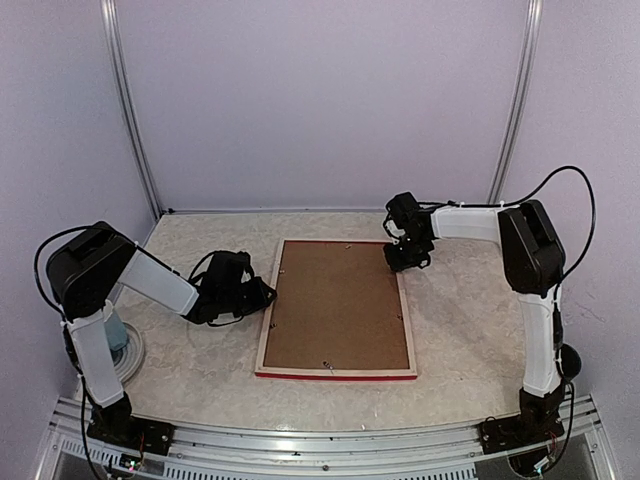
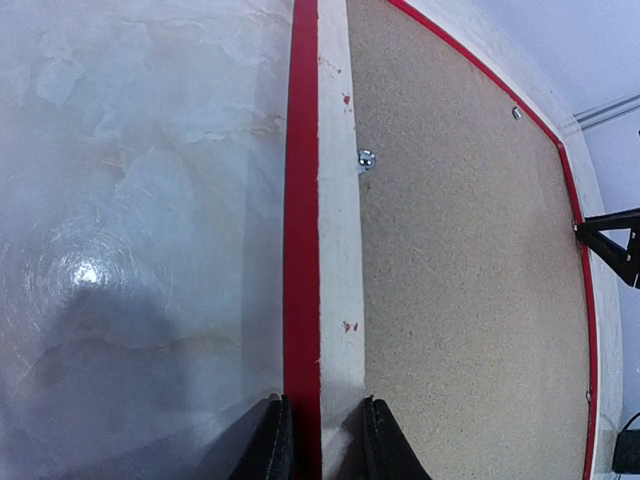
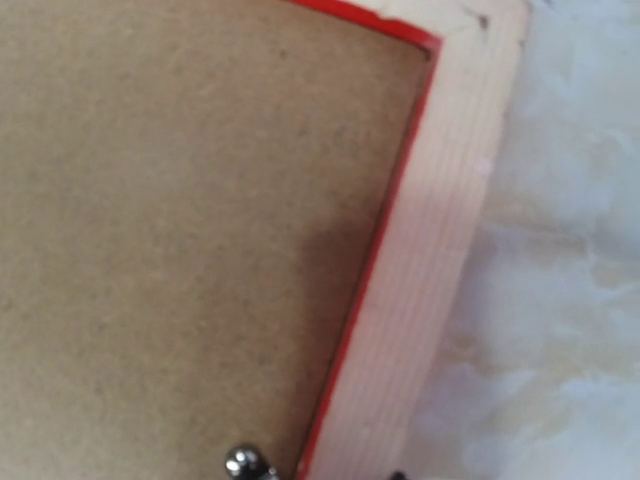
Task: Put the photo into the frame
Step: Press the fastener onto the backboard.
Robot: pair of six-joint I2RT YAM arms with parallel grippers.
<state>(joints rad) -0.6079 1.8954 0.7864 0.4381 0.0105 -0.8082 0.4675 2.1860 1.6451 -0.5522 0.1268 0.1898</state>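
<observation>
The frame (image 1: 335, 375) lies face down in the middle of the table, its pale wood back and red edge up. The brown backing panel (image 1: 337, 305) sits inside it. My left gripper (image 1: 264, 294) is shut on the frame's left rail (image 2: 335, 200), one finger on each side of it (image 2: 322, 440). My right gripper (image 1: 406, 260) hangs over the frame's far right corner (image 3: 430, 280). Its fingers barely show in the right wrist view, so I cannot tell how they stand. The photo is hidden.
Small metal tabs (image 2: 366, 158) (image 3: 245, 463) stand along the panel's edge. A teal object on a round white base (image 1: 122, 345) stands at the left by the left arm's base. Walls close in the back and both sides.
</observation>
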